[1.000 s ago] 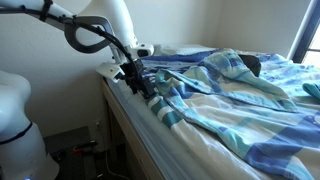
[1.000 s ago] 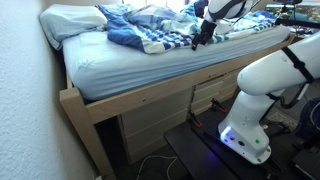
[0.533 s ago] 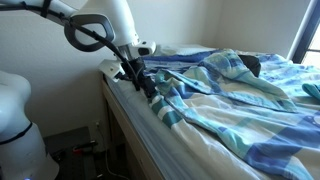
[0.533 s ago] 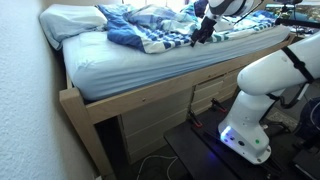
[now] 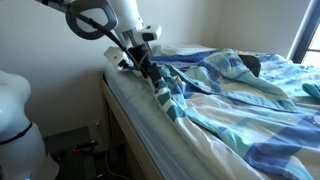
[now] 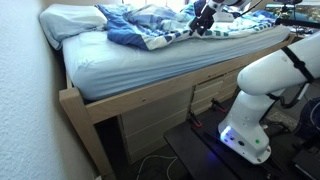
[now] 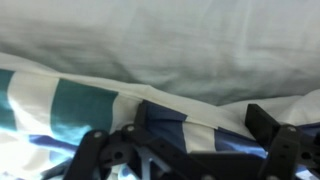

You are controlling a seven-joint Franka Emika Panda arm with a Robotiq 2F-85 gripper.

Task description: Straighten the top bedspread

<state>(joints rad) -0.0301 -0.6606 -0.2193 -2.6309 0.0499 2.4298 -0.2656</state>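
The top bedspread (image 5: 250,92) lies rumpled across the bed in pale blue, aqua and white bands, and it is bunched toward the pillow end (image 6: 150,30). My gripper (image 5: 158,88) is at the bed's side edge, low over the crumpled border of the cloth (image 6: 203,22). In the wrist view the gripper (image 7: 185,128) is open, its dark fingers (image 7: 268,122) spread wide. A fold of dark-blue-and-white cloth (image 7: 165,115) lies between them, ungripped. An aqua-and-white band of the bedspread (image 7: 80,102) lies to the left. Plain white sheet (image 7: 160,40) fills the view beyond.
A white pillow (image 6: 70,20) lies at the head of the bed. The wooden bed frame (image 6: 150,98) has drawers (image 6: 160,122) under the mattress. The robot's white base (image 6: 255,90) stands on a black tabletop beside the bed. A wall and a window (image 5: 305,30) lie behind.
The arm has risen a little over the crumpled cloth border. The jaws have stayed open, and the cloth's border has shifted in from the bed's side edge.
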